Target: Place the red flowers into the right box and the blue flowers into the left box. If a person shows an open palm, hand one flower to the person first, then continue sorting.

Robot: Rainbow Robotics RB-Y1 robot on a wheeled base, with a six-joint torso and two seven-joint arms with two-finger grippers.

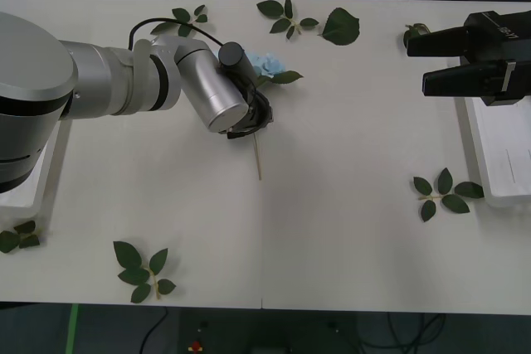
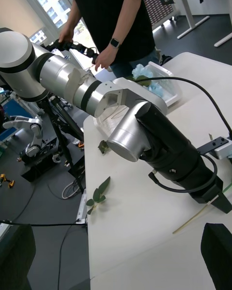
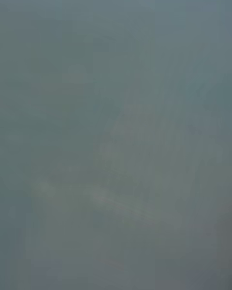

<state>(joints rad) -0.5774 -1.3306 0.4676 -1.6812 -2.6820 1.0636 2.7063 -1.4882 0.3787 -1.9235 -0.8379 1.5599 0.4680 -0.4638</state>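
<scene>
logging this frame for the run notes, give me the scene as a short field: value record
left claw: down on the table over a blue flower, fingers hidden by the wrist
blue flower: pale head by the left wrist, thin stem poking out toward the robot
right claw: raised over the table's right side, by the right box, empty
right box: white tray at right table edge
left box: white tray at left edge, mostly behind the left arm
loose leaf sprigs: scattered on the table

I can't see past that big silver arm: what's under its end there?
Under the left gripper lies a blue flower: its pale head pokes out behind and its thin stem in front. The middle of the flower is covered, as are the fingers.
</scene>
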